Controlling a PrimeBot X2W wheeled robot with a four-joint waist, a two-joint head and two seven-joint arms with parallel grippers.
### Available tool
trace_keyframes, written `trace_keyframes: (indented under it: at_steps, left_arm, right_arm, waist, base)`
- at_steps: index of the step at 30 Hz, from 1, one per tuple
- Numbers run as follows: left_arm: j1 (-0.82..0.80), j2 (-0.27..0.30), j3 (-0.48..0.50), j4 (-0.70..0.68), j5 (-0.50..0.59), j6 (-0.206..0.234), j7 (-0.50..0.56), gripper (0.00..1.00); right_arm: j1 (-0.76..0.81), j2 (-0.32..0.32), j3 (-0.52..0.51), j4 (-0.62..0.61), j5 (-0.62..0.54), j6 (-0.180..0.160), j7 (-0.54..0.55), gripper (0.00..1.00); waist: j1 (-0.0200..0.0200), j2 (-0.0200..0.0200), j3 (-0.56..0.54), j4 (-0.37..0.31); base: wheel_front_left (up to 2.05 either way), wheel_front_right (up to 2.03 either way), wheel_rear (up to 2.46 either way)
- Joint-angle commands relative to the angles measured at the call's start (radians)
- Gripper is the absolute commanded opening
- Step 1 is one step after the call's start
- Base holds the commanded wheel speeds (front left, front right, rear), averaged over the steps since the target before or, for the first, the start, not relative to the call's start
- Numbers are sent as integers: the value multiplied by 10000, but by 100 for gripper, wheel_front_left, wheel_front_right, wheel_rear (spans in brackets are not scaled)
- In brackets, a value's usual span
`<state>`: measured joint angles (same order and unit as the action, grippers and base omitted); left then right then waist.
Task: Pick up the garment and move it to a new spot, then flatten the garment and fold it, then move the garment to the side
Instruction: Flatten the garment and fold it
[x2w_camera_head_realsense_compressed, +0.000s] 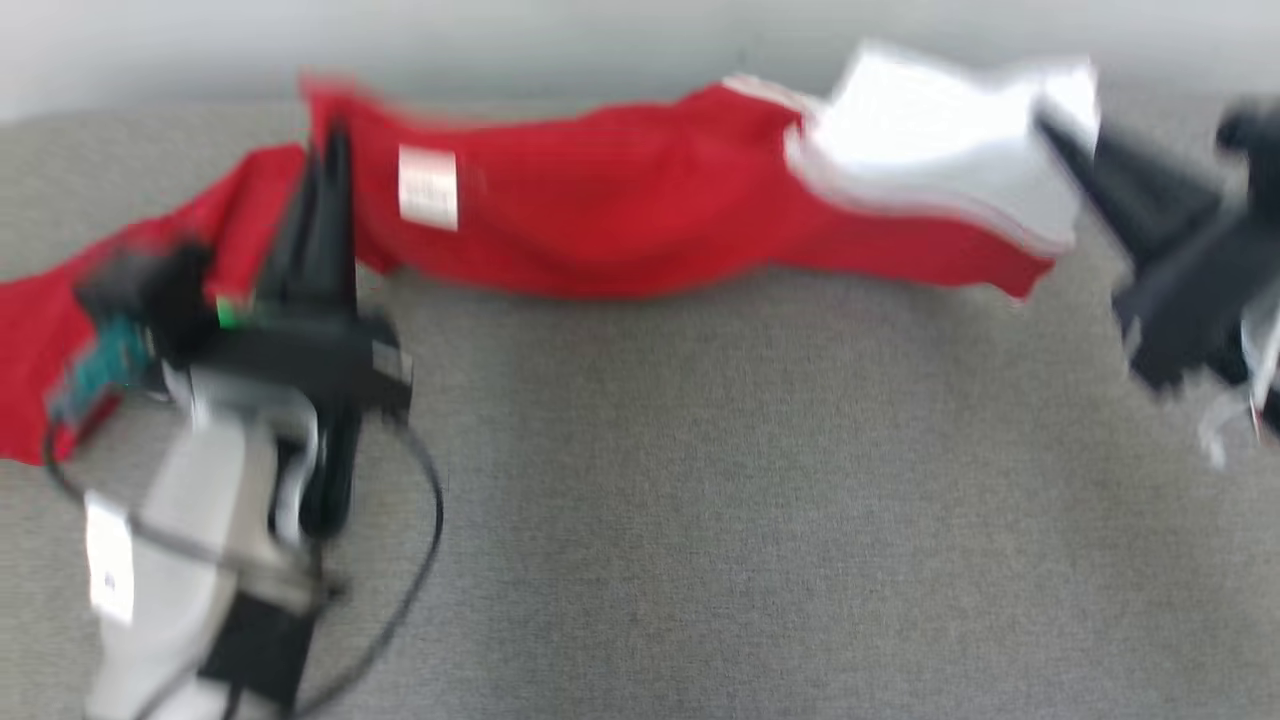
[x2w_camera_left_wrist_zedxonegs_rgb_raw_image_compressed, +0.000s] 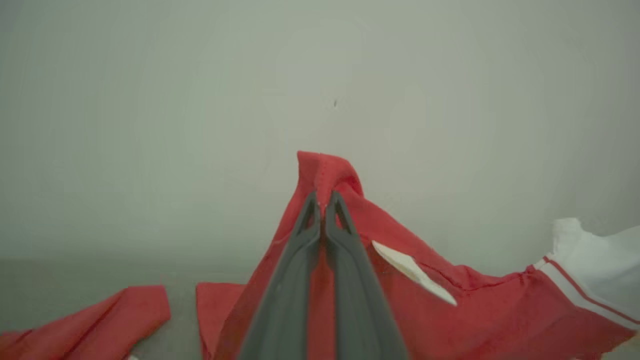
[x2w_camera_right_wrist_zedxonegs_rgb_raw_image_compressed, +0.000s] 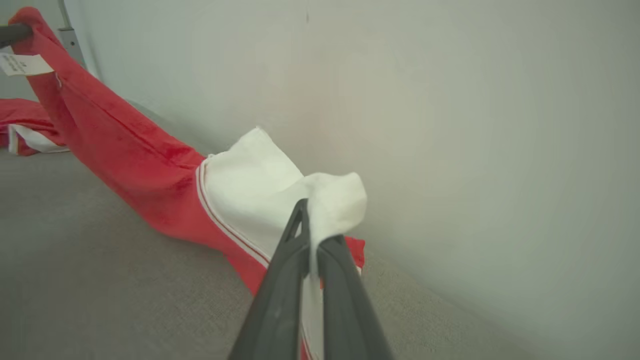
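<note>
The garment (x2w_camera_head_realsense_compressed: 620, 205) is red with a white part at one end and a white label, and hangs stretched between my two grippers above the grey surface. My left gripper (x2w_camera_head_realsense_compressed: 330, 140) is shut on its red end; in the left wrist view the gripper (x2w_camera_left_wrist_zedxonegs_rgb_raw_image_compressed: 324, 202) pinches a red fold of the garment (x2w_camera_left_wrist_zedxonegs_rgb_raw_image_compressed: 450, 295). My right gripper (x2w_camera_head_realsense_compressed: 1050, 125) is shut on the white end. The right wrist view shows the gripper (x2w_camera_right_wrist_zedxonegs_rgb_raw_image_compressed: 309, 210) clamping white cloth of the garment (x2w_camera_right_wrist_zedxonegs_rgb_raw_image_compressed: 250, 185). A separate red garment lies on the surface at the far left.
A grey fabric-covered surface (x2w_camera_head_realsense_compressed: 750, 480) spreads under the garment, with a pale wall (x2w_camera_right_wrist_zedxonegs_rgb_raw_image_compressed: 475, 125) close behind it. The left arm's cable (x2w_camera_head_realsense_compressed: 420, 520) loops over the surface at the lower left.
</note>
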<state>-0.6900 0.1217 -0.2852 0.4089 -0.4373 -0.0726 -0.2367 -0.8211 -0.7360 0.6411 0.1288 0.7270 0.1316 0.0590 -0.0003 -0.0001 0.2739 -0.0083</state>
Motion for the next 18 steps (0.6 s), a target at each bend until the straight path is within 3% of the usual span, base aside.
trace_keyframes:
  at_steps: [1,5,11,18]
  left_arm:
    - [757,189,-50,-242,-70,-23,117,0]
    - [2302,466,-19,-1003,-327,123,446,0]
    - [3867,744,166,-2003,-713,436,951,0]
    - [5640,1091,387,-3430,-1068,1002,1696,0]
  right_arm:
    - [707,-243,-151,-396,286,-17,204,0]
    - [2236,-830,-696,-1470,968,-19,653,0]
    - [4009,-1115,-1344,-2515,1662,-17,1341,0]
    - [6030,-899,-2256,-3462,2556,-17,2496,0]
  waist:
    - [3,1,-606,172]
    - [3,1,-961,219]
    - [3,1,-1279,206]
    - [3,1,-1547,220]
  base:
    - [0,0,0]
    - [0,0,0]
    - [0,0,0]
    - [0,0,0]
